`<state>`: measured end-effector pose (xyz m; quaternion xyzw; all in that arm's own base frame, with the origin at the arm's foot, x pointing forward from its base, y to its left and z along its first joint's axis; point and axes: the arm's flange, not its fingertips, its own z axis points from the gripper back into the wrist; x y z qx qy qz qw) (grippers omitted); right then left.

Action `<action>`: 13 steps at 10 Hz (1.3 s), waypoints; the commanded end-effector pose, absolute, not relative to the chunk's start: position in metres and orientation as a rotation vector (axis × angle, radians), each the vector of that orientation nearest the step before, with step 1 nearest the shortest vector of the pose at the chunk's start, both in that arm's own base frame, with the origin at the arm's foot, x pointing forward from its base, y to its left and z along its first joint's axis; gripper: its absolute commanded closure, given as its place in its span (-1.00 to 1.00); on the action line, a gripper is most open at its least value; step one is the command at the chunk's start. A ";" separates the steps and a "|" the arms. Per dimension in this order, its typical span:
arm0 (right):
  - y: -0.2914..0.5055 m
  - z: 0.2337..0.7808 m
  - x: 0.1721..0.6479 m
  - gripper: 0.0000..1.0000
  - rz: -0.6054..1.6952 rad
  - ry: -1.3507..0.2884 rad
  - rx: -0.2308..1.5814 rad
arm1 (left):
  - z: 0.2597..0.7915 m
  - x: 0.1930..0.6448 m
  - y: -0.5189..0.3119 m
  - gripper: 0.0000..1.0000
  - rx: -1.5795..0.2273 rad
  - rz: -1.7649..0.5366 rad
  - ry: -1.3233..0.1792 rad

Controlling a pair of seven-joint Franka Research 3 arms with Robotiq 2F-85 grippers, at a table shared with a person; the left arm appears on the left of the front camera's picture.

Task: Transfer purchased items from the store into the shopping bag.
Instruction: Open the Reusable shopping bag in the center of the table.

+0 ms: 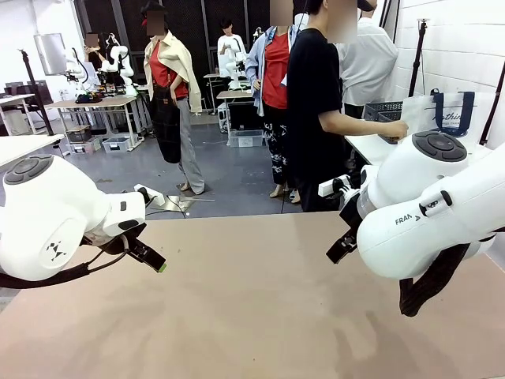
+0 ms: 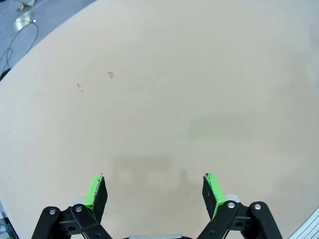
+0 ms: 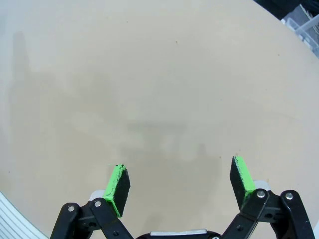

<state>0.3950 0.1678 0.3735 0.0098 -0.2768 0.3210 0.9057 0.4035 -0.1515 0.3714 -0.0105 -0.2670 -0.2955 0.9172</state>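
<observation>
The shopping bag (image 1: 447, 112), whitish with navy strap handles, stands on a white side table (image 1: 369, 147) at the far right. A person in a black shirt (image 1: 314, 95) reaches a hand (image 1: 394, 129) toward it. The purchased items are out of view. My left gripper (image 1: 155, 261) hovers over the left of the bare brown table (image 1: 252, 316). In its wrist view the left gripper (image 2: 155, 186) is open with nothing between the green pads. My right gripper (image 1: 342, 246) hangs low at the right. The right wrist view shows this gripper (image 3: 179, 179) open over bare tabletop.
A dark mesh basket (image 1: 383, 110) sits beside the bag, by the person's hand. Other people stand farther back on the grey floor. The brown table's far edge (image 1: 237, 218) runs across the middle of the front view.
</observation>
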 end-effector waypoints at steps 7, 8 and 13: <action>0.168 0.373 0.395 -1.00 0.663 -0.572 0.021 | 0.371 0.404 -0.151 -1.00 -0.022 -0.606 -0.549; 0.168 0.373 0.395 -1.00 0.663 -0.572 0.021 | 0.371 0.404 -0.151 -1.00 -0.022 -0.606 -0.549; 0.168 0.373 0.395 -1.00 0.663 -0.572 0.021 | 0.371 0.404 -0.151 -1.00 -0.022 -0.606 -0.549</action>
